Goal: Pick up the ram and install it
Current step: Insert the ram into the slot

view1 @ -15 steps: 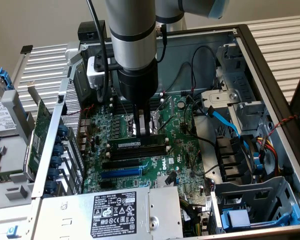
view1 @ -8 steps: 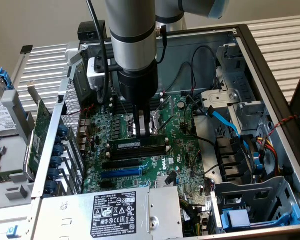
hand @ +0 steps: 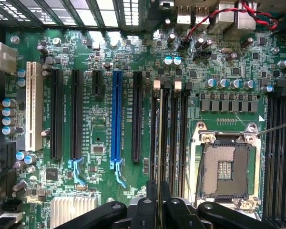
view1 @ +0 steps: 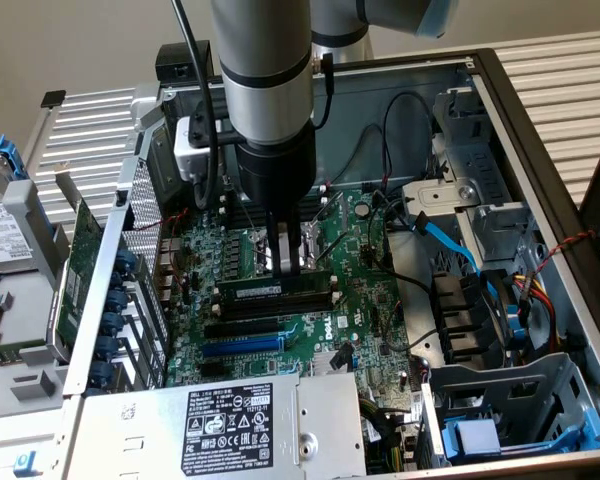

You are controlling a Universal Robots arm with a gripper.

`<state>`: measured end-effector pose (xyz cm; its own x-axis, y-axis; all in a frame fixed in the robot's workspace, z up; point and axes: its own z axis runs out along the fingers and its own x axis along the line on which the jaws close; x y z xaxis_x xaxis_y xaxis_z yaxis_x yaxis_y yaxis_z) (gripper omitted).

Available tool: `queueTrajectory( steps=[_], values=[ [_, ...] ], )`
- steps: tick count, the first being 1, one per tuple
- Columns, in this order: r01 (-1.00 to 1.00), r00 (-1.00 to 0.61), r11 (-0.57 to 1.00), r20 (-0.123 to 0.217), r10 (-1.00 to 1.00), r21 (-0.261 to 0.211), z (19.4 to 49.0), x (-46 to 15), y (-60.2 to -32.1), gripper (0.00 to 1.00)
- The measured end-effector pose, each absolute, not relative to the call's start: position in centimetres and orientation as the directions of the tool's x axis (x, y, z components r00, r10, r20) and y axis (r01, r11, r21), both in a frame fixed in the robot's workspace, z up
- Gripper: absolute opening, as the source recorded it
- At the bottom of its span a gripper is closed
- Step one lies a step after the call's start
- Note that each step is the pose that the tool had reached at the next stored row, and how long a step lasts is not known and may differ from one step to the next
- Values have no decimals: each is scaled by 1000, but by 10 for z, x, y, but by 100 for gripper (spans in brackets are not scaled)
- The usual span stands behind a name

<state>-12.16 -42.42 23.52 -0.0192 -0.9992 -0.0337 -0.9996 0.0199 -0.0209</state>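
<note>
Clamping the long, thin green ram stick edge-on in the black gripper, close along the long black memory slots of the green motherboard.

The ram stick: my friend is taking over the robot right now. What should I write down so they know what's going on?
Gripper: shut on the ram, gripping it from above.
Ram: picked up and held on edge, lined up with the black memory slots beside the processor socket, inside the open computer case.
Done: the pick-up, and bringing the ram to the slots.
Left: I cannot tell whether it is pushed fully in. The gripper has not let go.
</note>
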Motion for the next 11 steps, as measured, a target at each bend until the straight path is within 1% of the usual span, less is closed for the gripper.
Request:
queueTrajectory(
  steps=[11],
  values=[
    [-1000,-19,19,-34,-999,-21,233,-122,-424,14]
  ],
)
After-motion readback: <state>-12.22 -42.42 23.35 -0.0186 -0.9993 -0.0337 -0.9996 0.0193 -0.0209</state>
